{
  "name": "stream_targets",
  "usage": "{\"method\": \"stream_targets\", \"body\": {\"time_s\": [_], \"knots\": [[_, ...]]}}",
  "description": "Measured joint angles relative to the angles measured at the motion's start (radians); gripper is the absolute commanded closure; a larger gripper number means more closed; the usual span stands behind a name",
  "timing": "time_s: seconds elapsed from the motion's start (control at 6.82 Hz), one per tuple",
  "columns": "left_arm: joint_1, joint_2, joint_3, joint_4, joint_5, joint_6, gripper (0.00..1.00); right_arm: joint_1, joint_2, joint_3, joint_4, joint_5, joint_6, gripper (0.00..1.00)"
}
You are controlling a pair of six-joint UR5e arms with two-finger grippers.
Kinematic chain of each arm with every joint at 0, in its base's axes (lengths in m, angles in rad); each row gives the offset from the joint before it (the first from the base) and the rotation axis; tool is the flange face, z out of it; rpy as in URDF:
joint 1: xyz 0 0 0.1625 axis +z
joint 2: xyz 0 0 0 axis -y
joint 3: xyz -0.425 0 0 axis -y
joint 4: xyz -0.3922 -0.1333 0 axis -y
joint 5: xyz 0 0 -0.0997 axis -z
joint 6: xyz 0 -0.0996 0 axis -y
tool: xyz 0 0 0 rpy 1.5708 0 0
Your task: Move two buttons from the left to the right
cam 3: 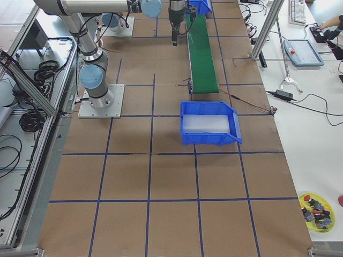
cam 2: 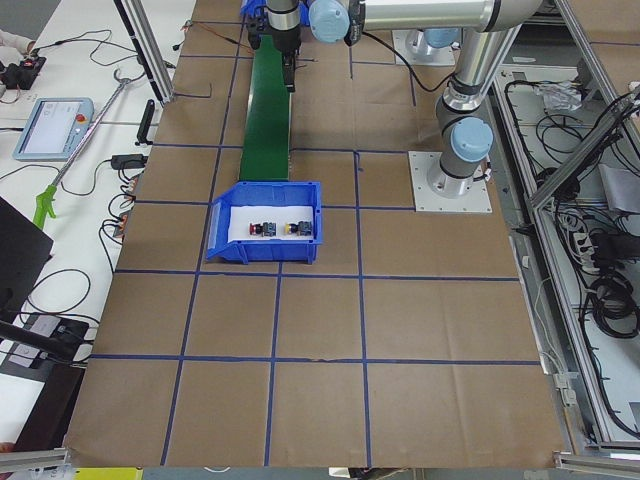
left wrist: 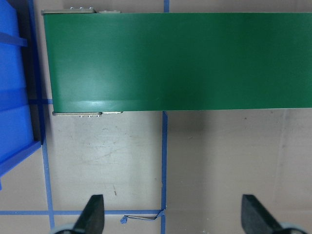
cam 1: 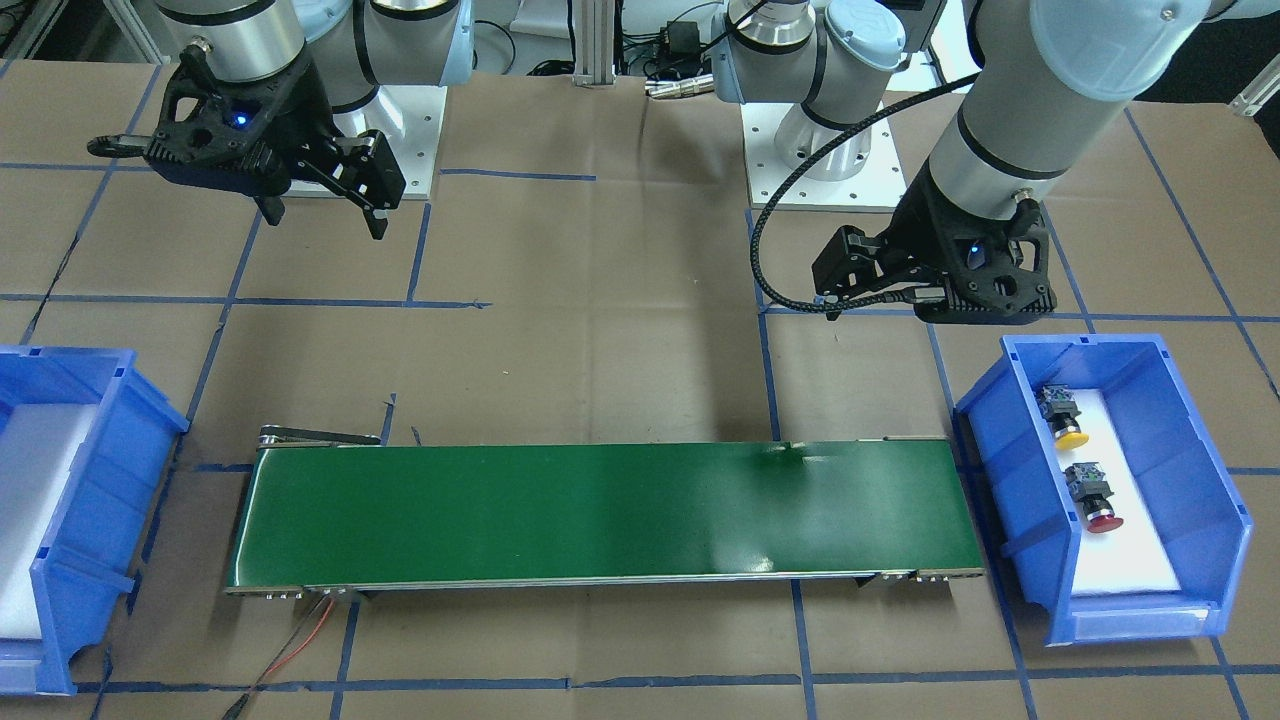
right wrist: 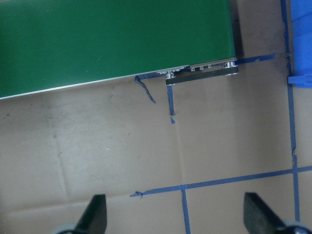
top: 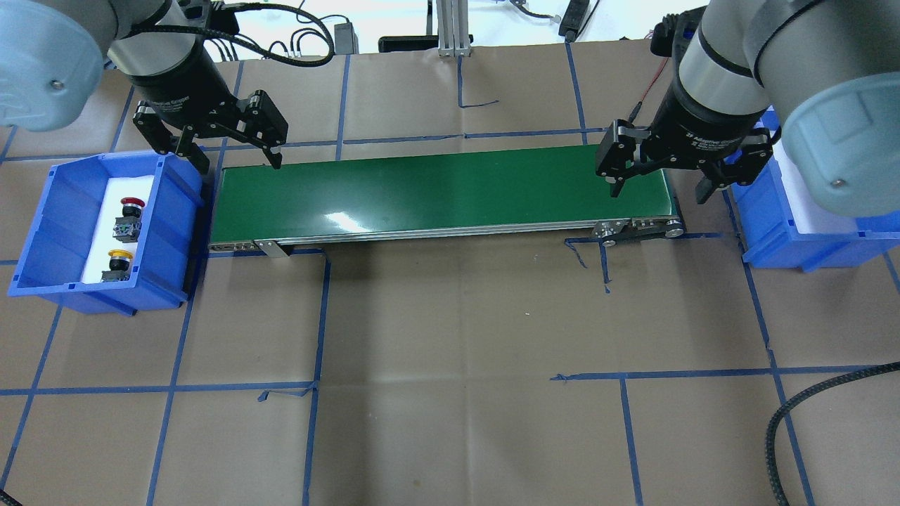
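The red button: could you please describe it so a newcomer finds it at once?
Find the blue bin at the end of the green conveyor belt on the robot's left. Two push-buttons lie on its white liner; the red button has a red cap, the yellow button beside it a yellow one.

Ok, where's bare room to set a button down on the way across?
The green conveyor belt is bare end to end between the two blue bins, and the right bin holds no buttons. Crowded: the left bin, where the red button and yellow button share the narrow white pad.
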Motion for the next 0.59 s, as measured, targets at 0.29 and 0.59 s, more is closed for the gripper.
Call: {"method": "stream_targets", "body": {"time_s": [0.29, 0.59], "knots": [[0.073, -0.002, 0.002, 0.015, 0.0, 0.054, 0.0, 0.0, 0.0, 0.0, 0.0, 0.0, 0.0, 0.0], [0.196, -0.004, 0.008, 0.023, 0.0, 0.161, 0.0, 0.0, 0.001, 0.0, 0.0, 0.001, 0.0, 0.0]]}}
